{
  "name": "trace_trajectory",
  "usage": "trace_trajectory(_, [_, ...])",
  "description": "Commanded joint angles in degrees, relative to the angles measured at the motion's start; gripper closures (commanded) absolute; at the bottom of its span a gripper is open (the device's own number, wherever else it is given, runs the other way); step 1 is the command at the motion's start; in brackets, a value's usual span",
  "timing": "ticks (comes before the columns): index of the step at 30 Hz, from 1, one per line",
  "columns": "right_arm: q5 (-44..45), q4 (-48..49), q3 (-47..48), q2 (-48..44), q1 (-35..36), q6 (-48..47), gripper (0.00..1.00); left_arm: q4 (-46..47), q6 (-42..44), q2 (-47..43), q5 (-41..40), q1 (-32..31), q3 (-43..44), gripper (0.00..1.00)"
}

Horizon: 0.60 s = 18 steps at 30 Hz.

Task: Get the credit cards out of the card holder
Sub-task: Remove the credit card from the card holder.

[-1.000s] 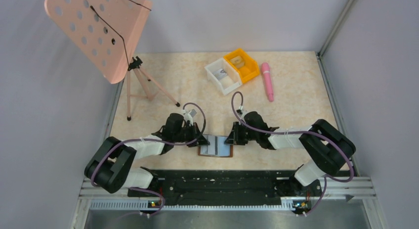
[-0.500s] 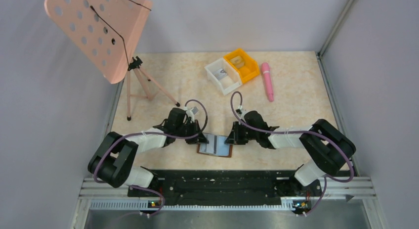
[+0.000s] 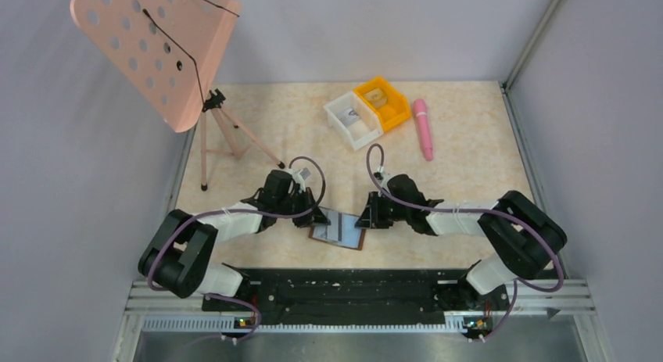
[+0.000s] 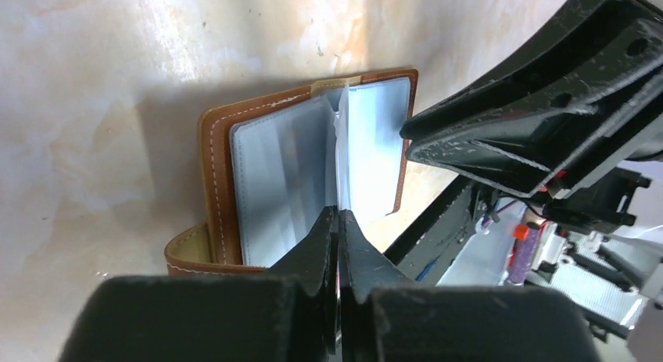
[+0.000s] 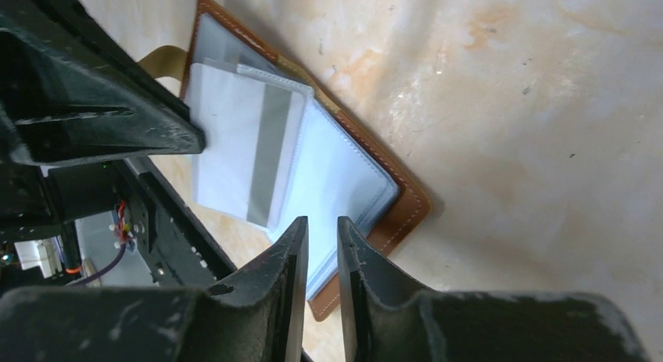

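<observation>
Left end effector (image 4: 338,213) clenched on credit card (image 5: 234,151) raised from open card holder (image 4: 217,174). Right end effector (image 5: 320,225): fingers narrowly apart at card holder's edge; grasp cannot be determined.

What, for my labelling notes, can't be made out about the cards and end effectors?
Left wrist: the left end effector hides whether it actually pinches the striped credit card.
Right wrist: the right end effector covers its contact with the card holder.
Top external: card count, too small.

The left arm (image 3: 234,219) and right arm (image 3: 461,216) pair bulky black joints with white link shells. Purple cables (image 3: 375,147) loop along them. The black fingers (image 5: 266,295) are scuffed with pale scratches.
</observation>
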Motion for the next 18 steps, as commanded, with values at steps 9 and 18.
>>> trace_trajectory(9, [4.80,-0.45,1.47,-4.34,5.12,2.86,0.79,14.34,-10.82,1.59,-3.25,-6.96,-3.72,1.00])
trace_trajectory(18, [5.00,1.81,0.62,0.03,5.47,2.96,0.80,16.05,-10.36,1.71,-3.22,-8.56,-4.29,0.95])
